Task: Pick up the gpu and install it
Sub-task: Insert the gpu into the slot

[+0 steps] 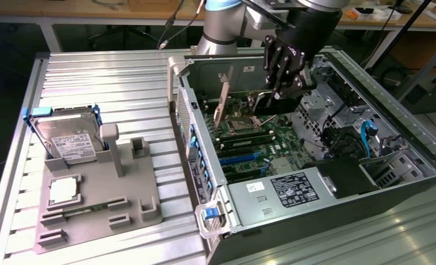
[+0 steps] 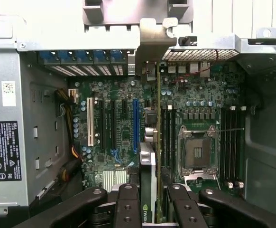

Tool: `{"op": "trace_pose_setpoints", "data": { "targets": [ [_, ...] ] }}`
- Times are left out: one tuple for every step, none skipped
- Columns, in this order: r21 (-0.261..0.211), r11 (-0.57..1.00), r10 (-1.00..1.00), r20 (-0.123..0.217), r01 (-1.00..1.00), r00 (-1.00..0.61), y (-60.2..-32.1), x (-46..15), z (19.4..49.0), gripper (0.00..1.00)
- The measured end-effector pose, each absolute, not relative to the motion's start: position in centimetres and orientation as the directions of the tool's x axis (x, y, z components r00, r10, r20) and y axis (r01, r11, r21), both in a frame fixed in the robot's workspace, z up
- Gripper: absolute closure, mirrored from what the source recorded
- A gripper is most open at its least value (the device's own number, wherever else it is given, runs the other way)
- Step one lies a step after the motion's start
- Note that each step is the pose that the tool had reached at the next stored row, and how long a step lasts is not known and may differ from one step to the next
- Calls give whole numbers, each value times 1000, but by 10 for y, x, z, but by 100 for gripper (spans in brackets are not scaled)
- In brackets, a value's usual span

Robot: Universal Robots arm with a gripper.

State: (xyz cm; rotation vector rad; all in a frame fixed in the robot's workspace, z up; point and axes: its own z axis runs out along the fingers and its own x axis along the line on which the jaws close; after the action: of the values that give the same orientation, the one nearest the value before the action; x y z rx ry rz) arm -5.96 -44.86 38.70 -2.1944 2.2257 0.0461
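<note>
**One card held on its edge over the board**

I hold the gpu (image 2: 147, 164) inside the open computer case (image 1: 203, 130), high over the motherboard (image 2: 114, 128). In the wrist view the card runs away from me on its edge, and its silver bracket (image 2: 153, 45) stands at the rear wall of the case. The card lies between the long blue slot (image 2: 136, 123) and the processor socket (image 2: 197, 152). Its lower edge is not yet in a slot and still hangs well above the board.

For this step I think the important thing is alignment. The card should be upright and parallel to the slots, not leaning to one side. The bracket should go flat against the rear wall at the same time as the edge connector meets its slot. A push should go straight down and evenly along the length; if one end goes first, the card may jam or bend. I would also take care about the parts beside it, because there is little room on both sides.

My gripper (image 1: 281, 99) is almost closed. The fingers (image 2: 128, 204) stand only as far apart as the thin card, one on each face, and they clamp it near the end opposite the bracket
</note>
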Motion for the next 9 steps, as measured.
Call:
{"op": "trace_pose_setpoints", "data": {
  "targets": [
    [10, 14, -999, -32, -1000, -14, -448, -60, 386, 73],
    [10, 14, -999, -32, -1000, -14, -447, -60, 385, 73],
    [10, 14, -999, -32, -1000, -14, -446, -60, 384, 73],
    [10, 14, -999, -32, -1000, -14, -446, -60, 383, 73],
    [10, 13, -999, -32, -1000, -14, -445, -60, 382, 73],
    [10, 13, -999, -32, -1000, -14, -444, -60, 382, 73],
    [10, 13, -999, -32, -1000, -13, -443, -60, 380, 73],
    [9, 12, -999, -32, -1000, -13, -443, -60, 379, 73],
    [9, 12, -999, -32, -1000, -12, -443, -60, 378, 73]
  ]
}}
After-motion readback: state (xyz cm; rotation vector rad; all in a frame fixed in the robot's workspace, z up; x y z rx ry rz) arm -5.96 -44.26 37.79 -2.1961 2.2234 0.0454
